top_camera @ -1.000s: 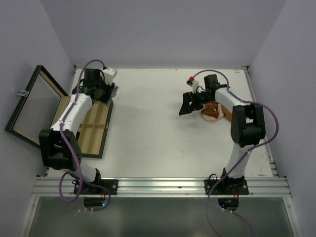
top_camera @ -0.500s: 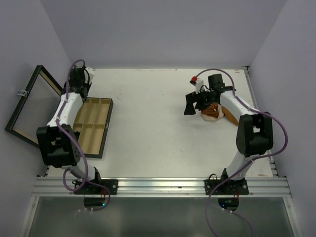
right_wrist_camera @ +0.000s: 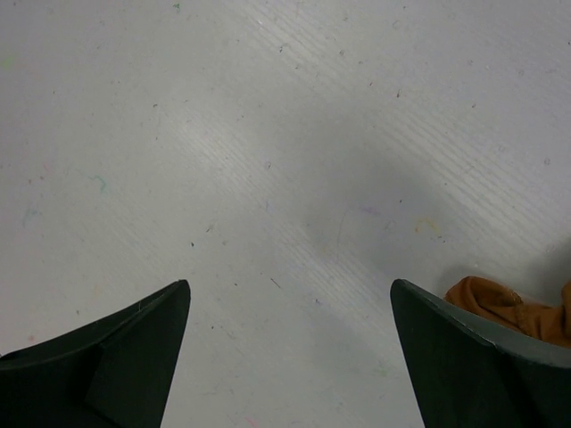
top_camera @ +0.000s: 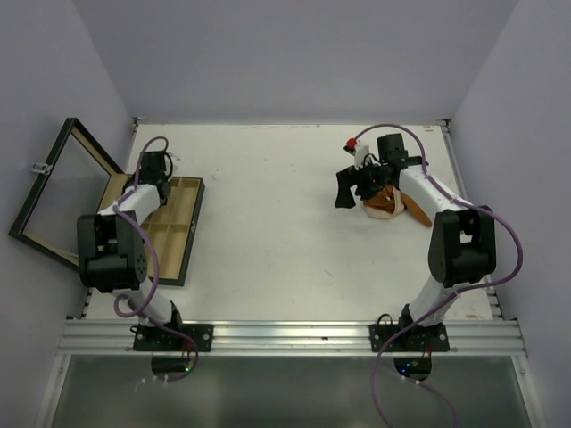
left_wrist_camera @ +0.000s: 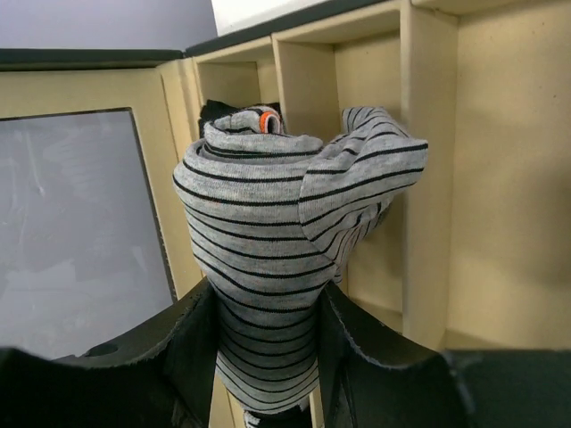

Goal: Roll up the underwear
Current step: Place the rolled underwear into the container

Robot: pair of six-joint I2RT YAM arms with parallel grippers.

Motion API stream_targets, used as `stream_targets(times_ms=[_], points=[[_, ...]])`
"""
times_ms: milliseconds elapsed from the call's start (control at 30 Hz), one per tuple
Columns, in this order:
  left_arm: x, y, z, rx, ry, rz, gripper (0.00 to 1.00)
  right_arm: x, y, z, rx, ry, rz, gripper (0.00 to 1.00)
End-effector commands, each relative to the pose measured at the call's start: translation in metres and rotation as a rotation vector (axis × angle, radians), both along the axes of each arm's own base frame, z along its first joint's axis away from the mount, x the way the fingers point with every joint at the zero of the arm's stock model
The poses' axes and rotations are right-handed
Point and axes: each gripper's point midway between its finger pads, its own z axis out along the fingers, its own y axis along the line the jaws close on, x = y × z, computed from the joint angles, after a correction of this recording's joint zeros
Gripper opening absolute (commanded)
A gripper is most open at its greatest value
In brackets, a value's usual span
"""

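Gripping the grey striped underwear (left_wrist_camera: 268, 241), my left tool (left_wrist_camera: 268, 334) is clenched on the bundle's lower part, one black finger (left_wrist_camera: 192, 343) pressed to each side of the cloth. The garment stands bunched and upright between them, folds spilling over at the top. It sits over the wooden box (left_wrist_camera: 428, 160), at the end of the box farthest from the arm bases and close to the hinged edge where the glass lid (left_wrist_camera: 80, 232) lies thrown back. I cannot tell whether the cloth touches the box's wall or dividers. Behind the top of the bundle, in one of the box's narrow compartments, a dark item (left_wrist_camera: 234, 114) with a small orange ring shows; I cannot make out what it is.

Well apart from the box, across the white counter (top_camera: 268, 223) on the side away from the lid, the orange-brown underwear (top_camera: 385, 201) lies crumpled on the surface. My right tool (top_camera: 348, 189) hangs just beside it, on its box-facing side, jaws released and spread wide. From that wrist, only bare counter shows between the fingers, with the orange-brown cloth outside the gap, next to one finger.
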Motion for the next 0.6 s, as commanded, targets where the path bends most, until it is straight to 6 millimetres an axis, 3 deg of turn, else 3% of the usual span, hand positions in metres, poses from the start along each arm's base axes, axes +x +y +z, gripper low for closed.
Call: stream_targets(times_ms=[0,233,567], points=[[0.014,0.011,0.013,0.062,-0.081,0.010,0.00,0.002,-0.003,0.001,-0.014,-0.022,0.006,0.99],[0.014,-0.003,-0.022,-0.040,-0.007,-0.007,0.00,0.001,-0.003,-0.004,-0.016,-0.008,0.006,0.99],[0.012,-0.030,-0.048,-0.264,0.051,-0.015,0.00,-0.002,-0.003,-0.012,-0.017,0.017,0.012,0.99]])
